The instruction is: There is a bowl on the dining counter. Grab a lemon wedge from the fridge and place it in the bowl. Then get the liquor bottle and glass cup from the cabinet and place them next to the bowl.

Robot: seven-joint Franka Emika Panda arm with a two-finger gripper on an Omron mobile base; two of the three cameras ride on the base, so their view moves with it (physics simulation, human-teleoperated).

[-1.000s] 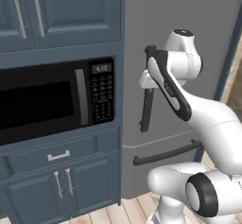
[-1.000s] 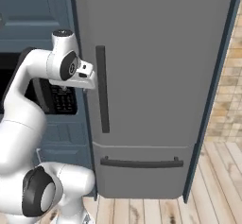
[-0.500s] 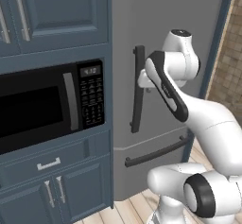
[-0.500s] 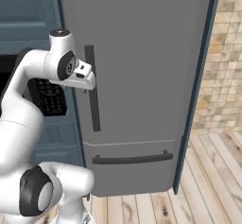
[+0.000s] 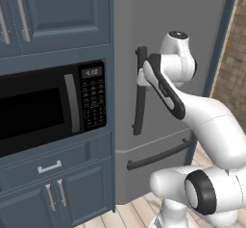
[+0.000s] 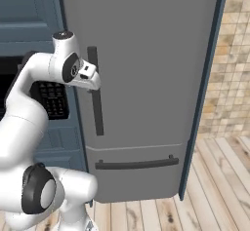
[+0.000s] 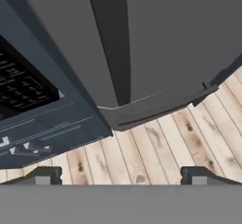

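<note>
Fridge (image 6: 146,79) shut, gripper (image 7: 120,173) at its vertical handle (image 6: 96,96).

Gripper fingers spread wide, nothing between them; hand sits against the upper part of the dark bar handle on the grey door. Horizontal drawer handle (image 6: 136,164) lower down. Black microwave (image 5: 48,107) just left of the fridge, set in blue cabinetry (image 5: 57,15). Wood plank floor (image 7: 156,152) below; tiled wall (image 6: 229,69) right.

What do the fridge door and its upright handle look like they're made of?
The fridge door looks like matte grey painted or brushed metal: flat, even colour, with no reflections. Its vertical bar handle appears to be darker metal or hard plastic, also dull; the render leaves it open.
</note>
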